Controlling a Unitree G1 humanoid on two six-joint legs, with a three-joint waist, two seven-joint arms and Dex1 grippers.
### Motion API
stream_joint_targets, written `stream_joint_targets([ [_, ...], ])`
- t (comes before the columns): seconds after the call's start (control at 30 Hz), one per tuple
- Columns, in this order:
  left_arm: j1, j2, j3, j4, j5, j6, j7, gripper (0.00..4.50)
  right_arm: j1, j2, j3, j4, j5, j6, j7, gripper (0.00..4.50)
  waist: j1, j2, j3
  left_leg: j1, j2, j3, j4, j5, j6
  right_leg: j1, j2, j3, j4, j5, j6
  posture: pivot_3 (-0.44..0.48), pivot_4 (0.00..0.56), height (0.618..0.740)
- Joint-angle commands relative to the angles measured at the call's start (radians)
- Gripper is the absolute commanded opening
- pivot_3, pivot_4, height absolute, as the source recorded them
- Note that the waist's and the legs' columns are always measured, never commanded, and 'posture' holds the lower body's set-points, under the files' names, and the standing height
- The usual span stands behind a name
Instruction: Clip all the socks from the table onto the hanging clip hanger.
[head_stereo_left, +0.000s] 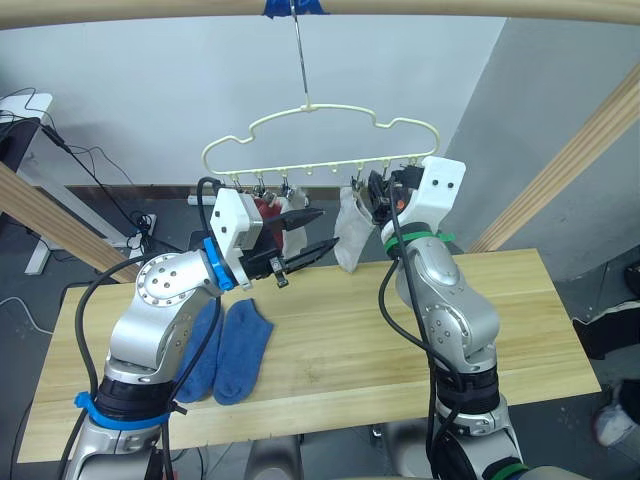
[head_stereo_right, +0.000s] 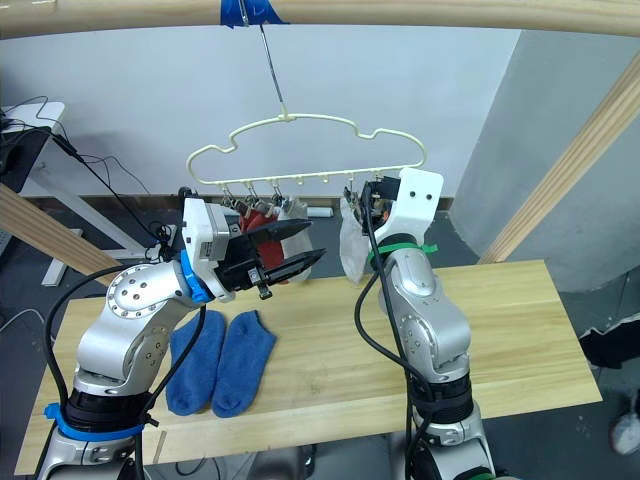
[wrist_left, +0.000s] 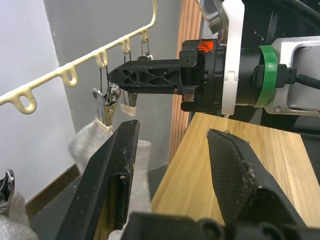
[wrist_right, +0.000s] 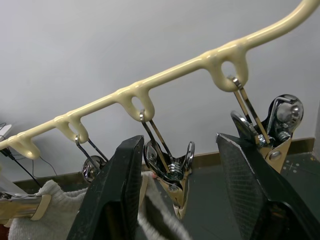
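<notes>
The cream clip hanger (head_stereo_left: 320, 120) hangs by its thin hook above the table (head_stereo_left: 350, 330). A brick red sock (head_stereo_left: 268, 212) and a light grey sock (head_stereo_left: 350, 235) hang from its clips, and another pale sock (head_stereo_right: 294, 210) shows behind my left fingers. Two blue socks (head_stereo_left: 230, 350) lie side by side on the table's left part. My left gripper (head_stereo_left: 318, 232) is open in the air below the clips, holding nothing. Raised to the clip row, my right gripper (wrist_right: 180, 142) is open with a metal clip (wrist_right: 172, 167) between its fingers, just above the grey sock (wrist_right: 160, 215).
A thick wooden crossbar with blue tape (head_stereo_left: 295, 8) carries the hanger's hook. Slanted wooden posts stand at the right (head_stereo_left: 570, 170) and left (head_stereo_left: 50, 220). Cables and a power strip (head_stereo_left: 135, 235) lie on the floor behind the table. The table's right half is bare wood.
</notes>
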Motion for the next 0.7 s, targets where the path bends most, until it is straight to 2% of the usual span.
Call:
stream_joint_targets([
  [0.03,-0.007,-0.002,-0.009,-0.022,0.002,-0.014,-0.002,2.37,-0.075,0.121,0.005,-0.052,0.014,-0.006,-0.033,2.37,0.0,0.0,0.0,0.0,0.0,0.0,0.0,0.0,0.0,0.0,0.0,0.0,0.0,0.0,0.0,-0.153,0.231,0.74],
  [0.7,-0.009,0.002,-0.015,-0.019,0.003,-0.018,-0.005,2.37,-0.088,0.147,0.025,-0.06,0.075,-0.056,-0.089,2.37,-0.001,0.0,0.0,0.0,0.0,0.0,0.0,0.0,0.0,0.0,0.0,0.0,0.0,0.0,0.0,-0.152,0.231,0.74],
])
